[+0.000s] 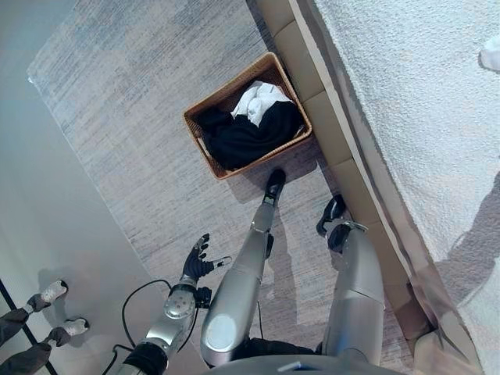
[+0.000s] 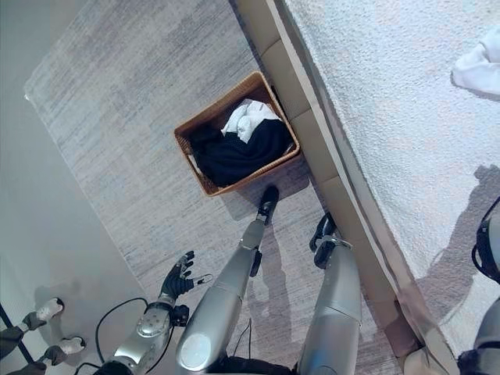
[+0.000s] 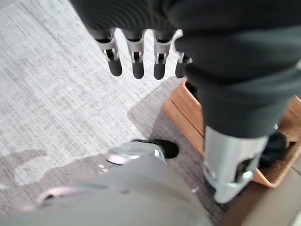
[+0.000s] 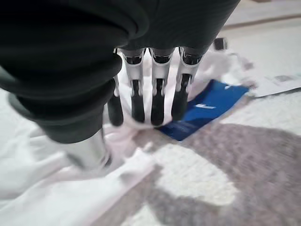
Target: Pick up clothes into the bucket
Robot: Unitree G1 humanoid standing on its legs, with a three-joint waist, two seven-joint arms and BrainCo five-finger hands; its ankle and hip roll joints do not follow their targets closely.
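Note:
A brown wicker basket (image 1: 247,114) stands on the grey rug beside the bed and holds a black garment (image 1: 251,134) and a white one (image 1: 258,98). My left hand (image 1: 198,261) hangs low over the rug, well short of the basket, fingers spread and empty; its wrist view shows the basket's rim (image 3: 186,110) past the straight fingers. A white garment (image 2: 478,66) lies on the bed at the far right. My right hand (image 4: 157,99) hovers over white cloth (image 4: 56,188) on the bed, fingers straight and holding nothing.
The bed (image 1: 406,117), under a pale textured cover, runs along the right side with its padded edge (image 1: 328,117) against the basket. A blue flat packet (image 4: 207,108) lies by the white cloth. A person's feet (image 1: 47,297) stand at the lower left.

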